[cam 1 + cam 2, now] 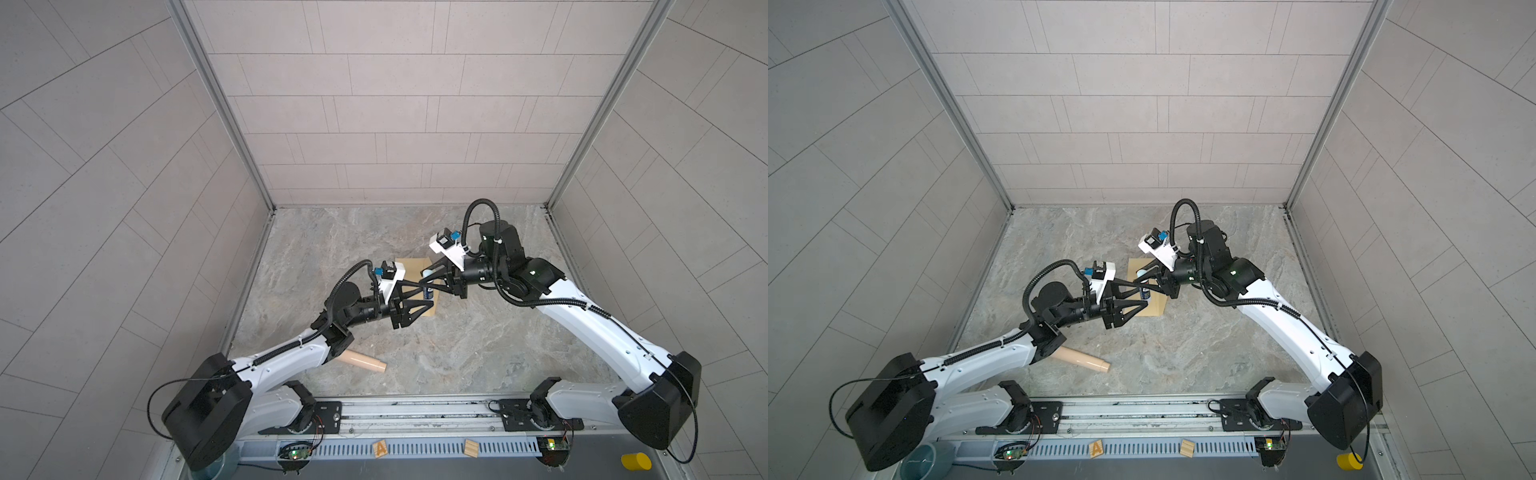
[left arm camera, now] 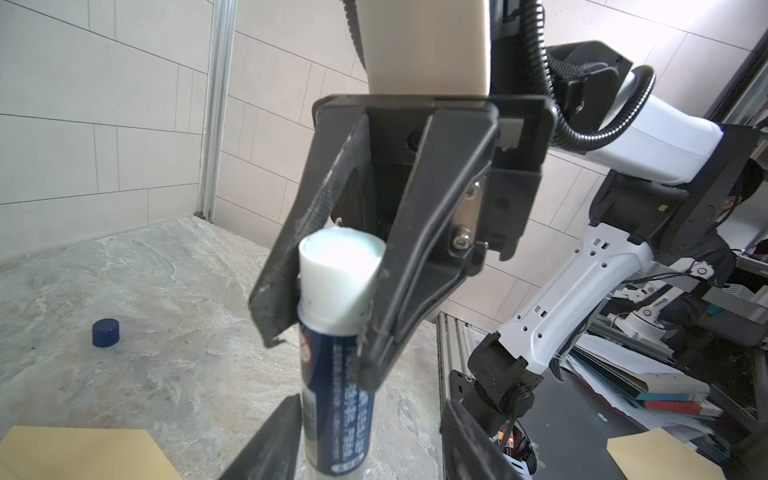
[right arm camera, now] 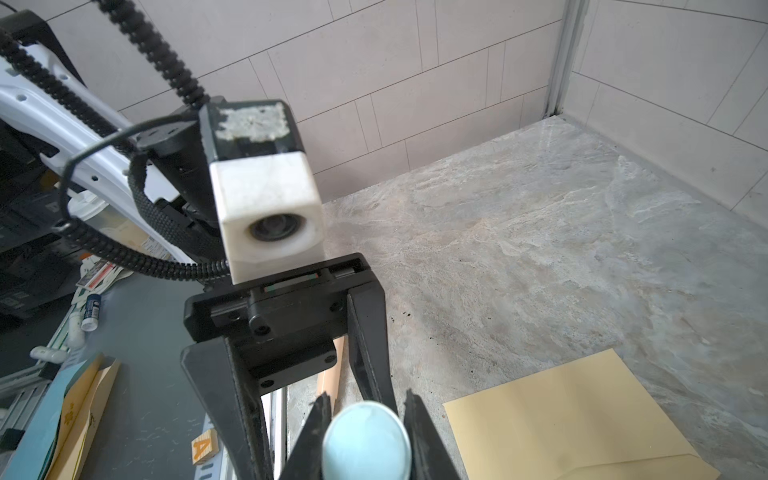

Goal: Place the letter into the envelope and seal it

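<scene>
**benchrat:** Sealing stage, by the look of it. The right gripper [image 2: 322,349] is clenched on an uncapped glue stick [image 2: 338,270], just below its exposed tip. It holds the stick in the air where the two arms meet, and in both top views that spot overlaps the tan envelope [image 1: 409,269] lying flat on the counter [image 1: 478,353]. The left gripper [image 1: 430,295] has its jaws spread around the lower barrel, with a clear gap on one side in the left wrist view, so it isn't pinching anything. The dark blue cap [image 2: 106,332] stands on the counter, well apart.

**paperjam:** And the letter? It doesn't show in any view. It's probably tucked inside the envelope already, but nobody can tell from these angles. If it isn't, the robot glues shut an empty envelope.

**benchrat:** The bigger worry is that one pair of jaws carries the whole stick, and grips it high up next to wet glue. If the stick slips or tilts, the tip smears the jaws or dabs the envelope face instead of the flap. And nothing pins the envelope down, so dragging the glue across could just slide it along the counter.
</scene>
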Robot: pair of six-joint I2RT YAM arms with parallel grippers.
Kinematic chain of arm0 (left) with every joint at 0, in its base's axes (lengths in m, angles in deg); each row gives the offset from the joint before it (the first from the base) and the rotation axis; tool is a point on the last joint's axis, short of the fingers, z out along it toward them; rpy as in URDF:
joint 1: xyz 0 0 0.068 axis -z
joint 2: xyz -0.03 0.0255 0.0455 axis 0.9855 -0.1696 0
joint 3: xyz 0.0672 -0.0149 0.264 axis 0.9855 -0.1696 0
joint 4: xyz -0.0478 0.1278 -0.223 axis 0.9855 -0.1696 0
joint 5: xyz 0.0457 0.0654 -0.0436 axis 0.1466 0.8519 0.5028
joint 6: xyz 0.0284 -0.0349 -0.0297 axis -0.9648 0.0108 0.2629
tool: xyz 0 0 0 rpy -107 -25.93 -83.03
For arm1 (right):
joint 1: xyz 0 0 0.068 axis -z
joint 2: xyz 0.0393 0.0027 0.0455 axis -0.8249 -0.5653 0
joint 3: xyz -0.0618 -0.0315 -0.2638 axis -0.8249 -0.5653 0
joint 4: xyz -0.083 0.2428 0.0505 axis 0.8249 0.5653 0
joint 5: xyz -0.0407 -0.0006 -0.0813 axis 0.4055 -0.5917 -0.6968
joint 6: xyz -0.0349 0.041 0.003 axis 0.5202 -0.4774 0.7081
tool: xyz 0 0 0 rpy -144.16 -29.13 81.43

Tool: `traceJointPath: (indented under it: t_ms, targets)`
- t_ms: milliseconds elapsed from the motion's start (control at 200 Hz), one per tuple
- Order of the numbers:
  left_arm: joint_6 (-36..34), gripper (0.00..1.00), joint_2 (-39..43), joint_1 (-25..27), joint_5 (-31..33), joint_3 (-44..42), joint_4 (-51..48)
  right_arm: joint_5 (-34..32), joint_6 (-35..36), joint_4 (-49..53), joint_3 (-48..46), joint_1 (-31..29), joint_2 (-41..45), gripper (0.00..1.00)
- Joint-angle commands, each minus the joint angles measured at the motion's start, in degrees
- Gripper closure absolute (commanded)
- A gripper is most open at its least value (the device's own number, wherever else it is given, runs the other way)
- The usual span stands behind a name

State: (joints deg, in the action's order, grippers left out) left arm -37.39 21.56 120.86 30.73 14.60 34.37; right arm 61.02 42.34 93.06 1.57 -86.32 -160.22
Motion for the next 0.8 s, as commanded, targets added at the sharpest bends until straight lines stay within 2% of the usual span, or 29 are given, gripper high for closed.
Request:
traceJointPath:
  t_ms: [0, 340, 480, 796]
  targets:
    - [0.84, 0.45, -0.55, -0.25, -2.80, 1.89, 3.54, 2.36, 4.24, 2.90, 0.97, 0.05, -0.61, 0.92]
    - [1.71, 0.51, -2.37, -0.21, -3.29, 3.14, 3.80, 3.60, 3.54, 0.79, 0.37, -0.06, -1.67, 0.92]
    - [1.71, 0.58, -2.44, -0.24, -2.87, 3.15, 4.03, 3.59, 3.37, 0.23, 0.15, -0.11, -1.79, 0.92]
    - [2.06, 0.61, -2.59, -0.22, -1.64, 2.93, 4.78, 3.43, 3.20, -0.65, -0.47, -0.18, -1.74, 0.92]
